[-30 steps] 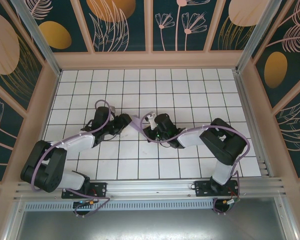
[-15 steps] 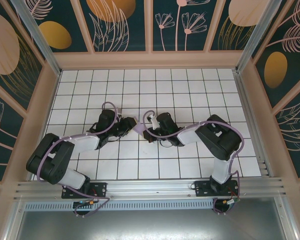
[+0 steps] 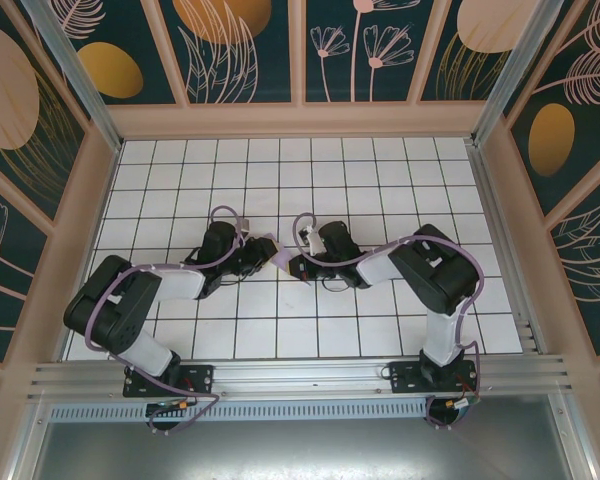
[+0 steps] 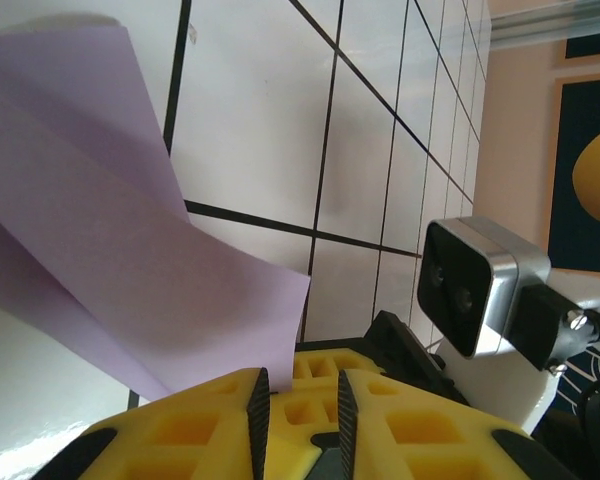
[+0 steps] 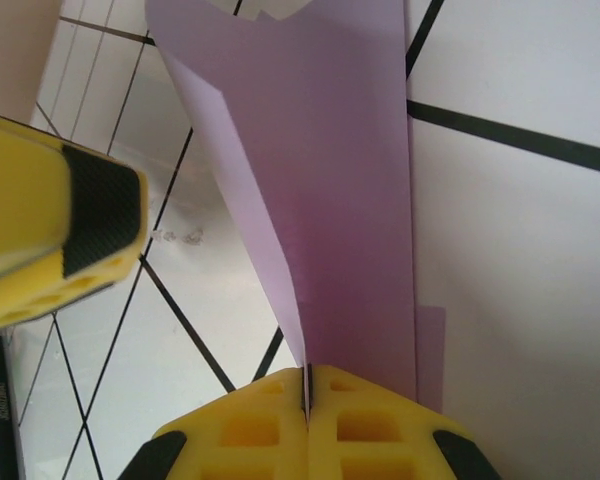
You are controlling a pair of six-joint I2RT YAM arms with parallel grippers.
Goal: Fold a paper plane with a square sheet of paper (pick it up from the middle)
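Note:
The lavender sheet of paper (image 3: 277,250) is folded into a long narrow layered shape and hangs above the tiled floor between my two grippers. My right gripper (image 5: 307,385) is shut on the bottom edge of the folded paper (image 5: 330,180), its yellow fingers pressed together. My left gripper (image 4: 302,400) stands open with a narrow gap. The paper's lower corner (image 4: 270,330) reaches the inner edge of its left pad, and nothing lies between the pads. In the top view the left gripper (image 3: 263,247) and right gripper (image 3: 292,262) face each other at mid-table.
White tiled floor (image 3: 280,180) with black grid lines, ringed by pale wooden walls (image 3: 300,120). The right arm's wrist camera (image 4: 475,285) sits close ahead of my left gripper. One left finger (image 5: 70,230) hangs beside the paper in the right wrist view.
Both arms have pulled their elbows in toward the middle. The left gripper has come up to the paper's edge with its jaws narrower. The right gripper still holds the paper.

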